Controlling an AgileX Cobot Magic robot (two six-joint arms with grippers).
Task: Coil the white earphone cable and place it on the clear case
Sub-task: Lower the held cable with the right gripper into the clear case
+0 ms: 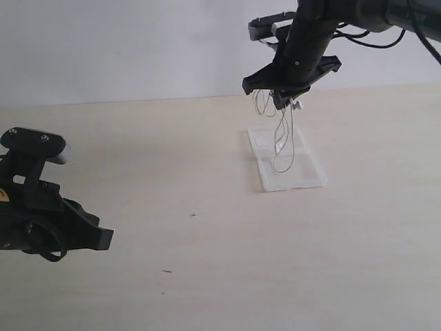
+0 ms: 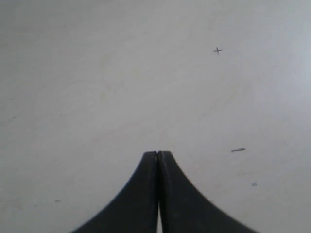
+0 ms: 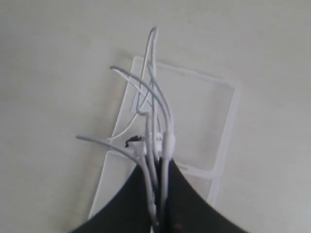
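My right gripper [image 1: 284,100] hangs above the clear case [image 1: 306,181], shut on a bunch of the white earphone cable [image 1: 284,141]. Thin loops of cable dangle from the jaws down over the case. In the right wrist view the cable [image 3: 154,104] runs between the black fingers [image 3: 187,199], with the case [image 3: 228,126] lying open and flat below. My left gripper [image 2: 158,154] is shut with nothing in it, low over bare table at the left of the exterior view [image 1: 103,238].
A pale wooden table [image 1: 207,276] fills the scene, with a white wall [image 1: 138,41] behind. A small cross mark [image 1: 193,215] and a dark speck [image 1: 167,272] lie on the table between the arms.
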